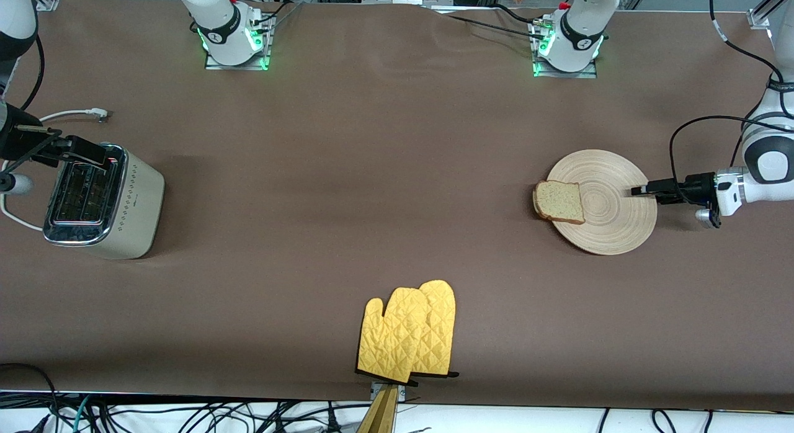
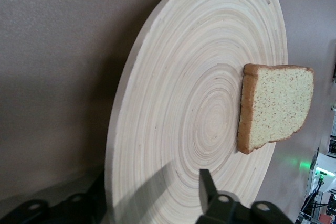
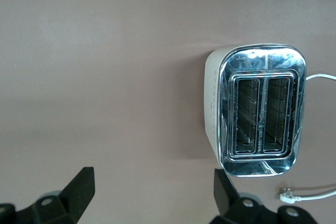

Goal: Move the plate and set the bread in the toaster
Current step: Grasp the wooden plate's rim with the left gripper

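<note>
Left claw (image 1: 639, 190) straddles the plate (image 2: 178, 108) rim at the counter's left-arm end, fingers apart, not clamped. Bread (image 1: 559, 201) overhangs the plate's toaster-ward edge, so pinch firmly and slide level. Right claw (image 3: 152, 192) hangs open over the toaster (image 1: 102, 200), waiting.

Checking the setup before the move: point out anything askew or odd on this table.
The bread lies off-centre on the plate, overhanging the rim on the side toward the right arm's end. The toaster's plug lies loose on the table, not plugged in. Nothing is spilled or damaged.
</note>
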You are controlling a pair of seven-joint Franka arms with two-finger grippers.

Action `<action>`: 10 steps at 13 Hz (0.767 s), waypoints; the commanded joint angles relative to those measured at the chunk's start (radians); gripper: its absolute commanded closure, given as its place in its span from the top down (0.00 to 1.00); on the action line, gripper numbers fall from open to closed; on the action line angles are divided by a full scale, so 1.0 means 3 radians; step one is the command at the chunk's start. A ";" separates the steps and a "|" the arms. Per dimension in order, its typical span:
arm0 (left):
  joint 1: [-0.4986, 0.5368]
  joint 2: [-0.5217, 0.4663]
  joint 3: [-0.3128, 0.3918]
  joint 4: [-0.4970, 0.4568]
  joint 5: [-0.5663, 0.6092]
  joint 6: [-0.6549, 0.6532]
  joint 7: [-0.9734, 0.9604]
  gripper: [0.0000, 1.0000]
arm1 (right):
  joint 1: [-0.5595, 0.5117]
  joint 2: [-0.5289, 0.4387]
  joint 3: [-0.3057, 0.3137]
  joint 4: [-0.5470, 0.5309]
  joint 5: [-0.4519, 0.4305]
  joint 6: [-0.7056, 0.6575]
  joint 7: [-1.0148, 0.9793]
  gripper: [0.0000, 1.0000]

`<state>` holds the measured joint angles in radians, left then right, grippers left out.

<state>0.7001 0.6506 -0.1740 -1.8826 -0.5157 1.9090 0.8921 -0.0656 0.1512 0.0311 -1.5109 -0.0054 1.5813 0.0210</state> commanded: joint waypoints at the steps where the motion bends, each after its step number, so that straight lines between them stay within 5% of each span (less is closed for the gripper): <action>1: 0.0029 0.0025 -0.0034 -0.0040 -0.0106 0.0094 0.0125 0.48 | -0.0022 0.0023 0.0009 0.0076 0.0049 -0.0035 -0.0009 1.00; 4: 0.0028 0.0060 -0.0029 -0.0040 -0.0111 0.0201 0.0140 0.36 | -0.0022 0.0028 0.0009 0.0076 0.0049 -0.0045 -0.0004 1.00; 8: 0.0018 0.0066 -0.0034 -0.0070 -0.0112 0.0319 0.0130 0.01 | -0.0012 0.0023 0.0009 0.0076 0.0049 -0.0035 -0.0004 1.00; 10: 0.0013 0.0061 -0.0059 -0.0065 -0.0112 0.0320 0.0105 0.00 | -0.0012 0.0028 0.0014 0.0076 0.0049 -0.0030 -0.0004 1.00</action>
<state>0.7059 0.6623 -0.1830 -1.8860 -0.5272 1.9447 0.9013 -0.0647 0.1512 0.0313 -1.5106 -0.0048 1.5816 0.0210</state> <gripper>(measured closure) 0.833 0.000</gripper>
